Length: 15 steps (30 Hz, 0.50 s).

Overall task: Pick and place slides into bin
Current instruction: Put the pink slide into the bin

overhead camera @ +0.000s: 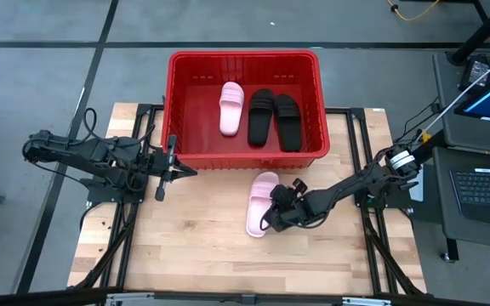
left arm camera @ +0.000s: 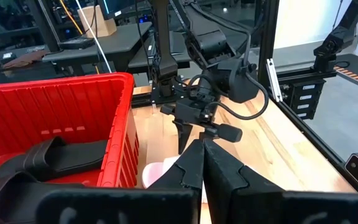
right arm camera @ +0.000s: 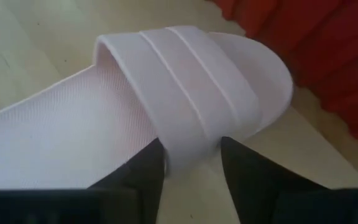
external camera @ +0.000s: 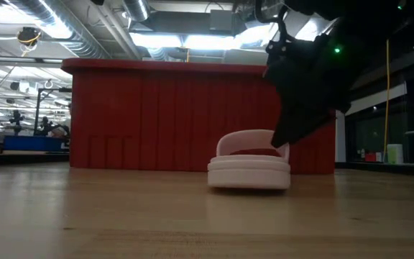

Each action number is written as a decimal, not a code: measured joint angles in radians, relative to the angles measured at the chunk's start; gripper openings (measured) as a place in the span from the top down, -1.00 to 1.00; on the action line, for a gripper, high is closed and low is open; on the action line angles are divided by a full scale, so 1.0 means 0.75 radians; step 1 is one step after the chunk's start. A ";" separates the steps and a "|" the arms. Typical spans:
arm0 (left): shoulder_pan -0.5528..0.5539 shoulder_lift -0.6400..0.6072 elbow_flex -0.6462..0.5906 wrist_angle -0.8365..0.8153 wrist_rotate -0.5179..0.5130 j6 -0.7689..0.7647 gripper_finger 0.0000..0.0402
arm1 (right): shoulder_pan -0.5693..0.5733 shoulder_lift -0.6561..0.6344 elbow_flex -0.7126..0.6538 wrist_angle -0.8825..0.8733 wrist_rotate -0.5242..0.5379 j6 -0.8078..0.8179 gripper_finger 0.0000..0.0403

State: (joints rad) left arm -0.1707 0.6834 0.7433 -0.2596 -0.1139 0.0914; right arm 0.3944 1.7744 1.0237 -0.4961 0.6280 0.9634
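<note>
The right end effector is down on the last pale pink ribbed-strap slide, its two dark fingers narrowly parted astride the strap's edge, though I can't say it has clamped yet. That slide lies on the wooden table, just in front of the big red lattice-sided plastic bin. Inside the bin lie three slides: one pink and two black (so three-quarters done, I'd judge). The left end effector, fingers pressed together, waits by the bin's near left corner.

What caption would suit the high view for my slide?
Right hand reaches the last pink sandal on the table; three sandals already lie in the red bin; left hand waits beside it.
</note>
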 joint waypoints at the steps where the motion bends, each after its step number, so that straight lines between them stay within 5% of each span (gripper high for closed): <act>1: 0.000 0.000 0.000 -0.001 0.000 0.000 0.99 | -0.003 0.000 0.000 0.010 -0.007 0.000 0.27; 7: 0.000 0.000 0.001 -0.002 0.000 0.000 0.97 | -0.016 -0.004 0.001 0.064 -0.072 0.001 0.87; 15: 0.000 0.000 0.001 -0.001 0.001 -0.004 0.96 | -0.033 -0.005 0.014 0.155 -0.114 0.031 0.95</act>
State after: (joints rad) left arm -0.1707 0.6834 0.7437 -0.2604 -0.1130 0.0887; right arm 0.3698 1.7710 1.0340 -0.3799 0.5423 0.9865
